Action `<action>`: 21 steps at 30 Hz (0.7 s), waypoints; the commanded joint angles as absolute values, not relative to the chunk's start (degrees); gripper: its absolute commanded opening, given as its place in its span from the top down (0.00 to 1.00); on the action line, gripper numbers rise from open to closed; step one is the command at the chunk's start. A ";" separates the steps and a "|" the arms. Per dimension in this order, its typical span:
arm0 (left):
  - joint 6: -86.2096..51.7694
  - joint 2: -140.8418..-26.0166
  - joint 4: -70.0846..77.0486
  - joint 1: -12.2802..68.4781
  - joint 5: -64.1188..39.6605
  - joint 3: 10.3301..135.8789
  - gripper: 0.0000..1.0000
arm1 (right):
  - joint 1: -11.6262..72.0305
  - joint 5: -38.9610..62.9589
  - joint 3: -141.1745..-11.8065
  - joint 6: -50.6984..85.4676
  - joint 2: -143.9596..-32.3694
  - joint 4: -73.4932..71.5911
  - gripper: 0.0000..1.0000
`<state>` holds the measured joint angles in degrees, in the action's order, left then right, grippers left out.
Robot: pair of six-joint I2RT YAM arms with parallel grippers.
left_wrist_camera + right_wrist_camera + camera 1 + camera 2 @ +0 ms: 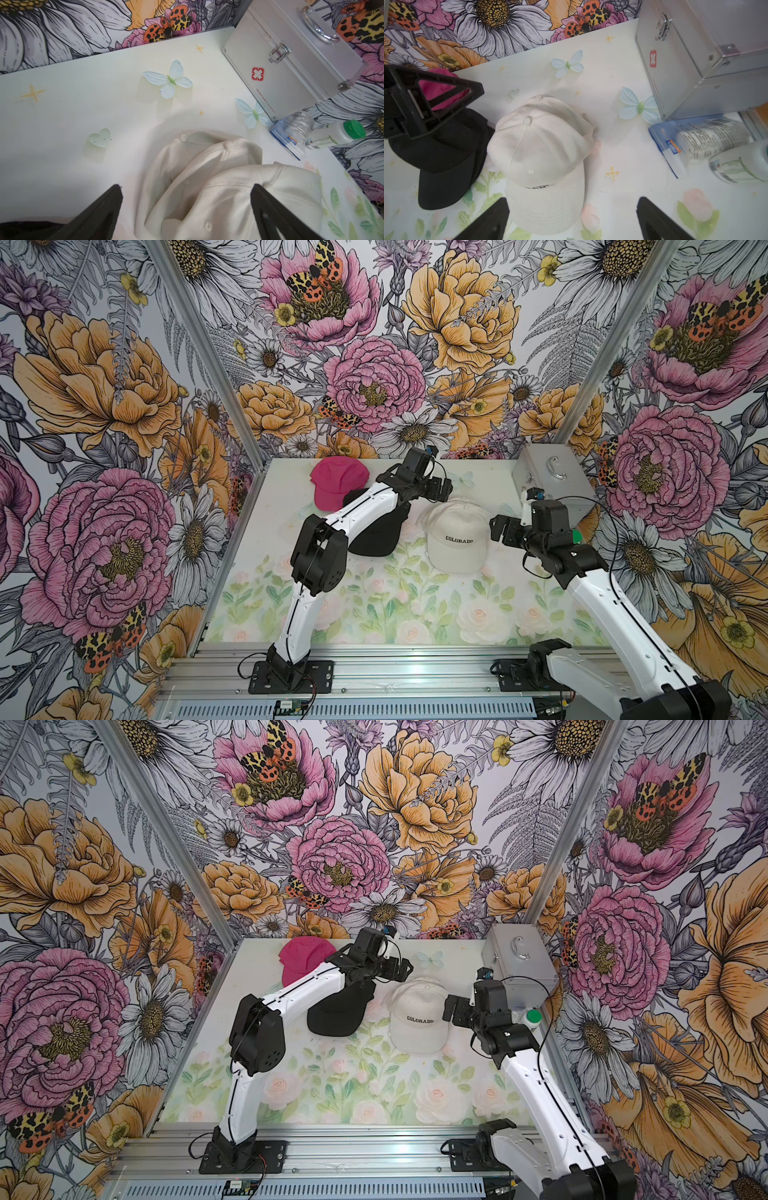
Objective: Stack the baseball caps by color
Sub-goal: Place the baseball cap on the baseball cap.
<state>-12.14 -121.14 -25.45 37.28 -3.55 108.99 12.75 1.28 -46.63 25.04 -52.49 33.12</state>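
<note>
A stack of cream baseball caps (457, 537) lies mid-table, the top one lettered "COLORADO"; three crowns (207, 176) show in the left wrist view. Left of it sit black caps (380, 535) (446, 158), partly under my left arm. A pink cap (338, 485) lies at the back left. My left gripper (440, 489) (186, 187) hangs open just over the cream stack's back, holding nothing. To the right of the stack my right gripper (500, 529) (573, 199) is open and empty, above the cream brim (548, 209).
A silver metal case (552, 481) (291, 62) stands at the back right corner. In front of it lie a white bottle with a green lid (340, 133) (532, 1017) and a blue-edged plastic bag (675, 143). Floral walls enclose three sides.
</note>
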 commanded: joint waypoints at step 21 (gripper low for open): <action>-16.14 -107.41 -17.15 34.85 -0.89 90.58 0.01 | 30.61 -20.25 -50.20 36.07 -85.40 18.04 0.03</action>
<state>-16.19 -111.48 -20.32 35.92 1.06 92.73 32.16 -14.28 -47.64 36.16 -82.28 20.78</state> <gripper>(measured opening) 0.989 0.968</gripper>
